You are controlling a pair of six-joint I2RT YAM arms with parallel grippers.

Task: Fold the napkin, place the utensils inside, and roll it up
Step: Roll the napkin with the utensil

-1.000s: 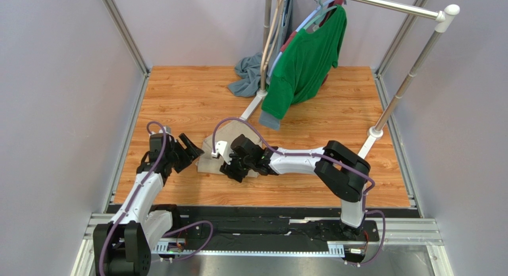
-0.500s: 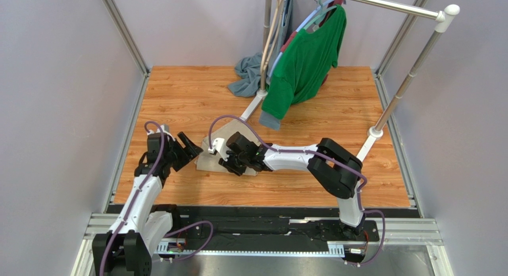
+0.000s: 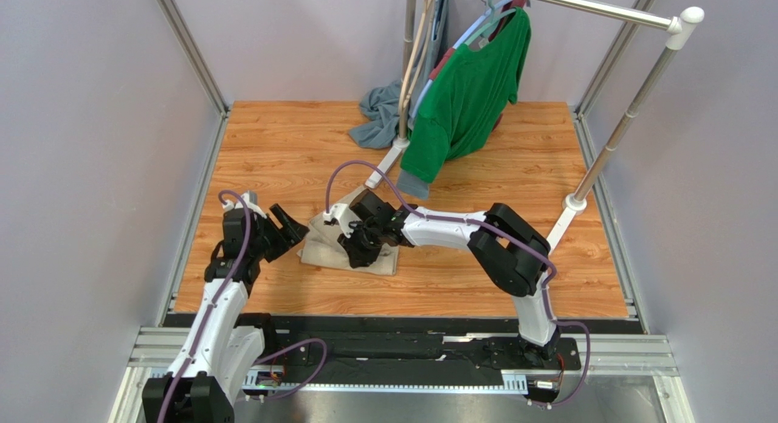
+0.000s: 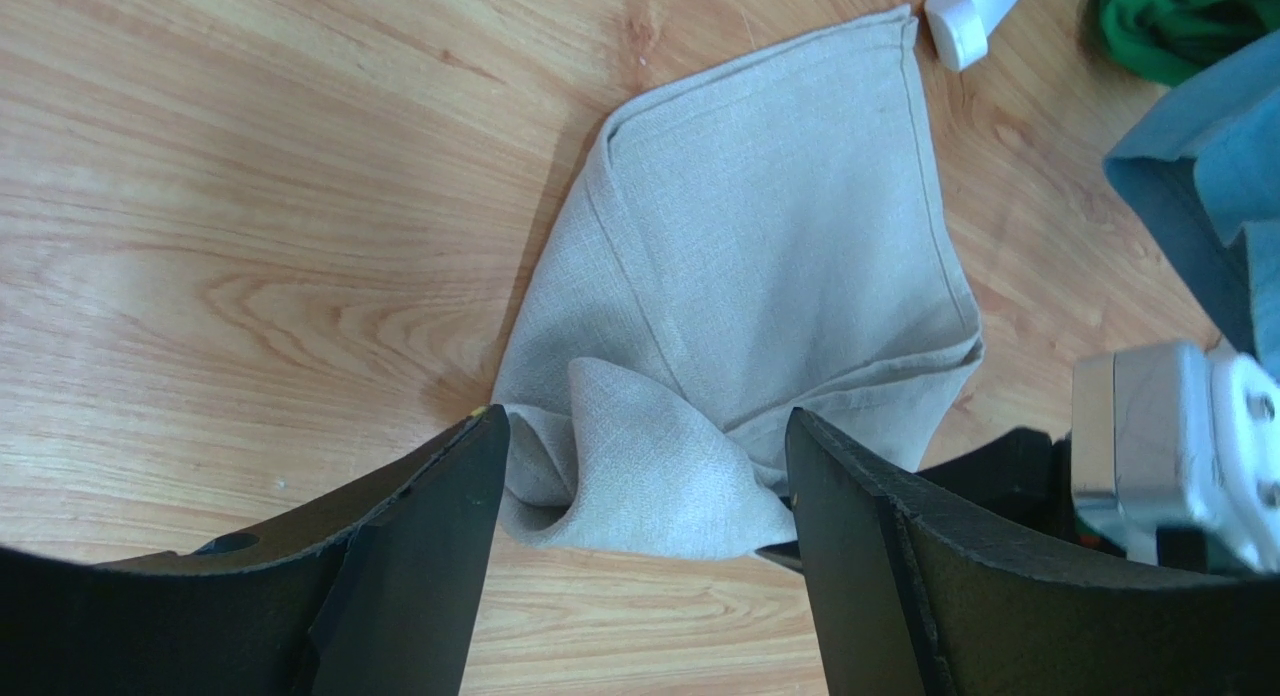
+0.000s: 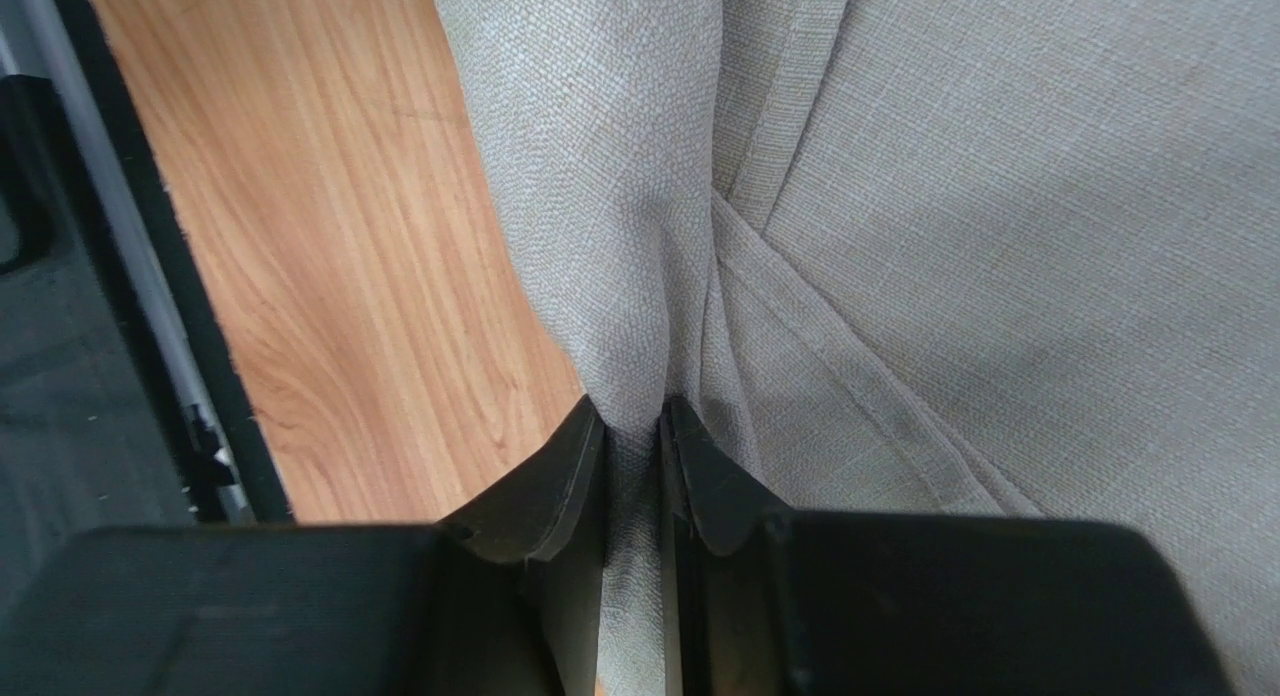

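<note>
Right gripper [image 5: 634, 419] pinched on a raised fold of napkin [image 4: 766, 231], fingers nearly meeting through the cloth. Left gripper [image 4: 643, 426] spread wide, holding nothing, at the napkin's bunched left edge. Napkin lies partly folded and creased on wooden table [image 3: 292, 149], between the two arms.

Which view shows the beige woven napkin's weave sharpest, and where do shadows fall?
Right wrist view: the beige woven napkin shows the crispest weave, with dark shadow in the fold pinched by the right gripper. Left wrist view: sharp cloth, soft shadow beside its left edge on the wooden table. Top view: even light, weave too small to see.
</note>
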